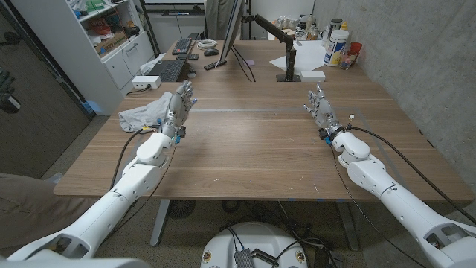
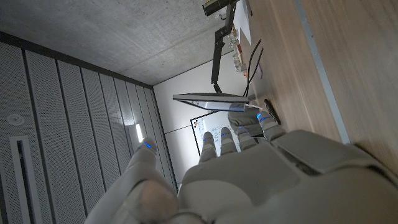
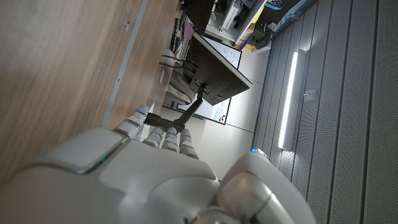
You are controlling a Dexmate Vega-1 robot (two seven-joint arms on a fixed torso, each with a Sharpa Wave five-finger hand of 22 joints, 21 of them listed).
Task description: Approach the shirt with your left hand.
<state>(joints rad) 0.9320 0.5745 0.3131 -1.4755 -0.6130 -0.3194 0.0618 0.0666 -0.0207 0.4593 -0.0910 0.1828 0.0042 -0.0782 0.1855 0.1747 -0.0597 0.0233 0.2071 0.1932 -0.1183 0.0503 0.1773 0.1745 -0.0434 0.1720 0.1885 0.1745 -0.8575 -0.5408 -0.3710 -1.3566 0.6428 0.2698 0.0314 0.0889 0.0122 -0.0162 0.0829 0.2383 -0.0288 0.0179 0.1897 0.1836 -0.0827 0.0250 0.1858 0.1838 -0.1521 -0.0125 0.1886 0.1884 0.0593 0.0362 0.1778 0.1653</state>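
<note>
One grey shirt (image 1: 143,115) is lying crumpled on the counter (image 1: 253,141); the left hand (image 1: 177,105) is hovering beside it, fingers apart, holding nothing. The right hand (image 1: 320,108) is likewise spread and holding nothing.

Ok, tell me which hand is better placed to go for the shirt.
Left. The left hand is open right beside the crumpled shirt at the table's left edge, well above it. The right hand, also open, sits across the table, far from it.

Readable text: none is showing at this size.
White and yellow tub (image 1: 336,46) at the far table edge: its label is appearing only as a blur.
</note>
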